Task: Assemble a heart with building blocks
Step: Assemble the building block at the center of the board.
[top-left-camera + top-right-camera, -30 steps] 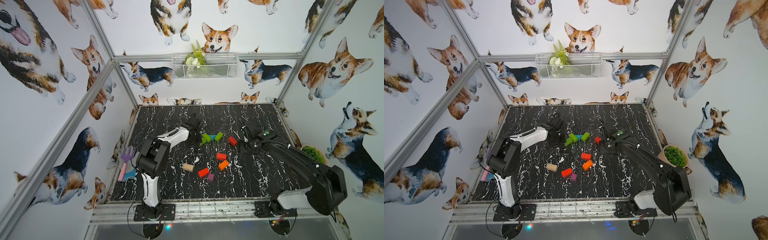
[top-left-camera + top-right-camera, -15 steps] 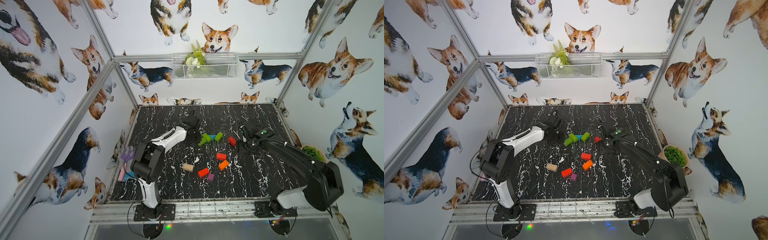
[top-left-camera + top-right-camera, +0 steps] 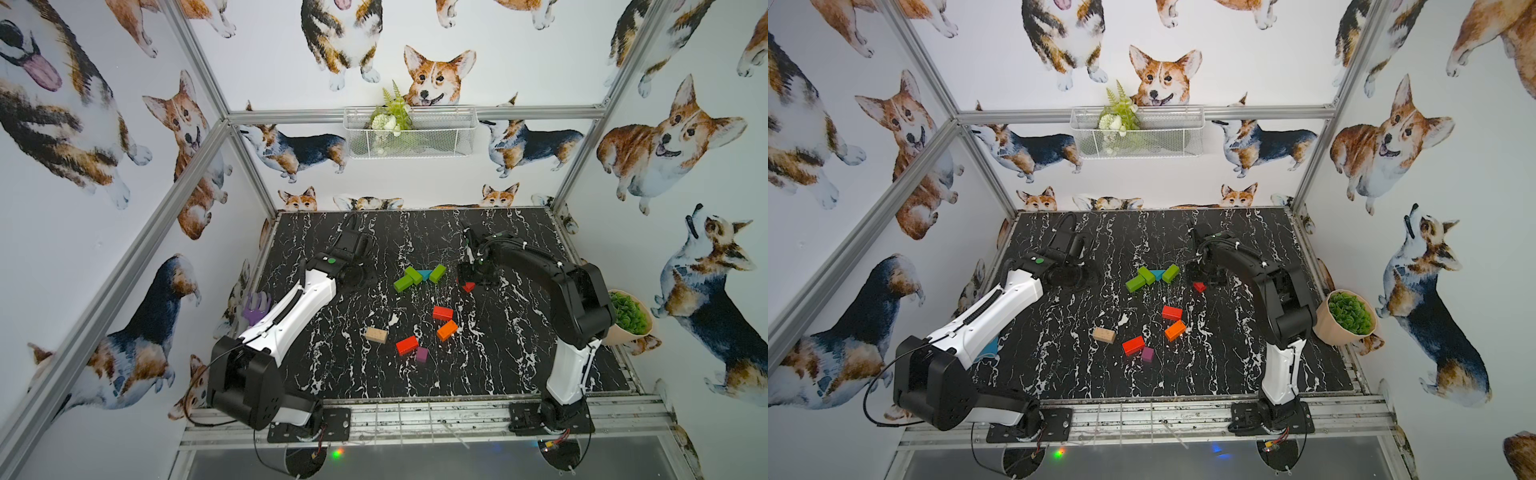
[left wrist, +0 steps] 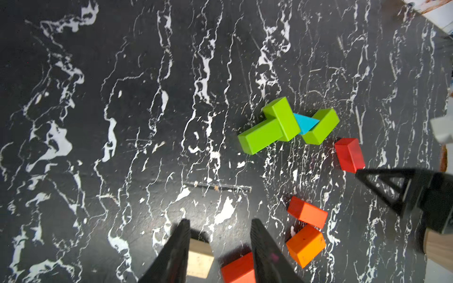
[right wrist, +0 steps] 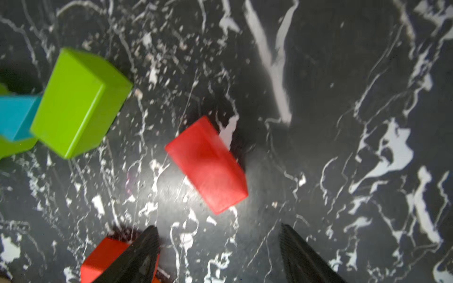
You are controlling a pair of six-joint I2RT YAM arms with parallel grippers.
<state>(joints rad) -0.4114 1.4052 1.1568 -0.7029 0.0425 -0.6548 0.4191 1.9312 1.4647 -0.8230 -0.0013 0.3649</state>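
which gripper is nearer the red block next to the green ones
Right. The right gripper is just beside the red block; the left gripper sits beyond the green blocks, farther off.

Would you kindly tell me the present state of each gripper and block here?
left gripper, open, empty.
right gripper, open wide, empty.
green bricks, three, clustered around the teal triangle.
teal triangle, wedged between green bricks.
farthest red brick, lying free, ungripped.
orange brick, loose, beside a second red brick.
purple cube, loose, beside a third red brick.
beige brick, lying alone.
heart, only its top joined.
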